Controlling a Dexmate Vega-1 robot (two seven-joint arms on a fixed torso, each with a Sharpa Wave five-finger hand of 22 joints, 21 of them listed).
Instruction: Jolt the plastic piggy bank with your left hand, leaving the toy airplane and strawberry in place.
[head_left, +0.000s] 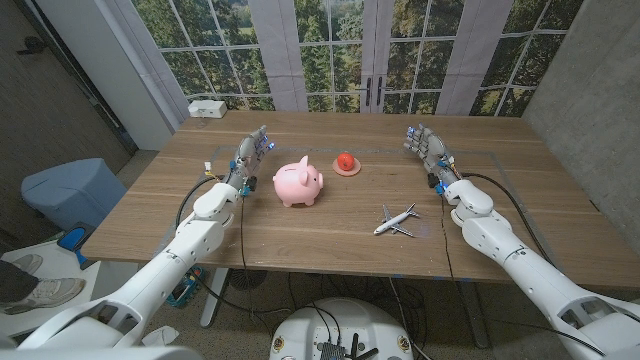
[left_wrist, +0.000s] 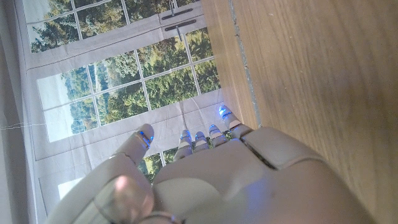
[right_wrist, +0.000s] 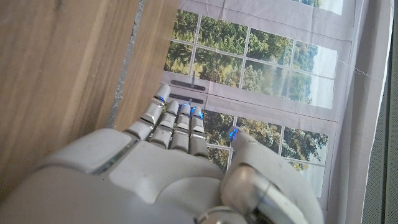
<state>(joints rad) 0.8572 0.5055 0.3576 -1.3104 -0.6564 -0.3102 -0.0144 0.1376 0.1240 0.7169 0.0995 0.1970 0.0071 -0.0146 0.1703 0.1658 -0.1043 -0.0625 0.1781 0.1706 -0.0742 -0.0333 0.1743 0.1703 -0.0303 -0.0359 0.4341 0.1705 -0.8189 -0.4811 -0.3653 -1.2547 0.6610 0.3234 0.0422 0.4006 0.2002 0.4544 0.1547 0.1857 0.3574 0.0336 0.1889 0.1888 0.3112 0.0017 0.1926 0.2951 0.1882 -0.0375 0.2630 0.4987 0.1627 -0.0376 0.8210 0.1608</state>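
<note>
Right now I see the pink piggy bank (head_left: 298, 183) standing upright on the wooden desk (head_left: 320, 240), a little left of the middle, its snout turned toward the right side. My left robot hand (head_left: 250, 155) stands just beside it on the piggy bank's left, apart from it, fingers (left_wrist: 144, 135) spread and pointing toward the far edge, holding nothing. From the left wrist camera I can see those fingertips lit blue against the window, with the desk edge alongside them.

Beyond the piggy bank, to its right and slightly farther back, the red strawberry (head_left: 346, 162) sits on a small round base. Nearer to me and farther right, the white toy airplane (head_left: 396, 220) lies on the desk, well apart from both other things.

My right robot hand (head_left: 428, 150) stands near the right side of the desk, well away from the airplane, fingers (right_wrist: 166, 112) loosely apart and reaching toward the window, nothing in its grasp.

Off the desk's left side stands a blue bin (head_left: 72, 192).
</note>
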